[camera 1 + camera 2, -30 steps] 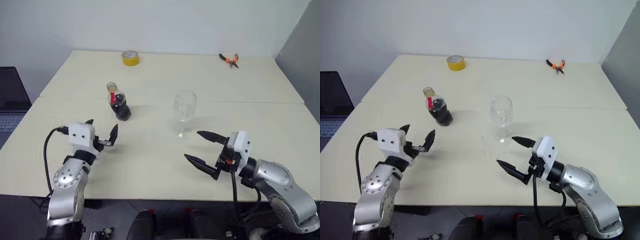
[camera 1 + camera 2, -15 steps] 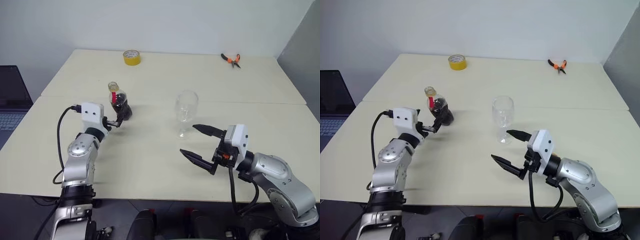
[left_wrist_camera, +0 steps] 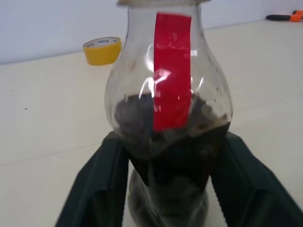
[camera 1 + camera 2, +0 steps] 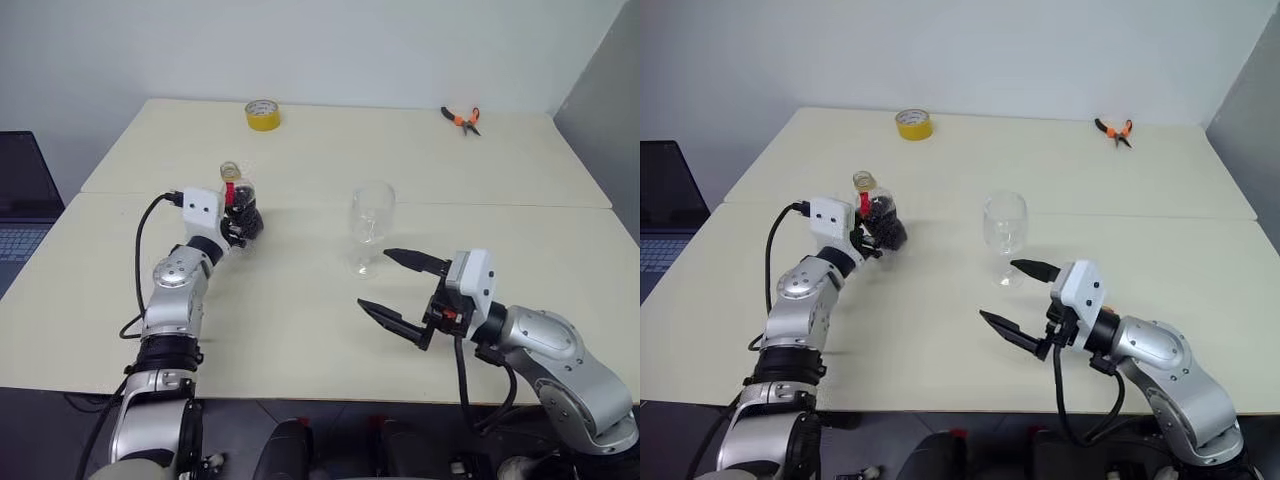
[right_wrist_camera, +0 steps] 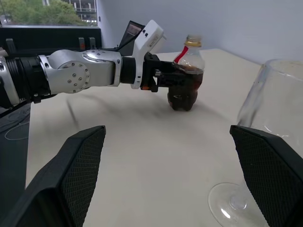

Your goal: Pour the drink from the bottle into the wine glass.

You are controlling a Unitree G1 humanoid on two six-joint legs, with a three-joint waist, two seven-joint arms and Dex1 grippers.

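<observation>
- My left tool (image 3: 165, 189) has a finger against each side of the bottle (image 4: 240, 205), low on its belly; the bottle stands on the table (image 4: 300, 320).
- I judge the plastic light, smooth and a little soft. The drink (image 3: 170, 142) fills the lower half.
- The wine glass (image 4: 371, 225) stands empty, fragile, top-heavy.
- My right tool (image 4: 400, 295) is wide and empty.

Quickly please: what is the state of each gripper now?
Left gripper: closed around the bottle, which stands on the table.
Right gripper: open, holding nothing.
</observation>
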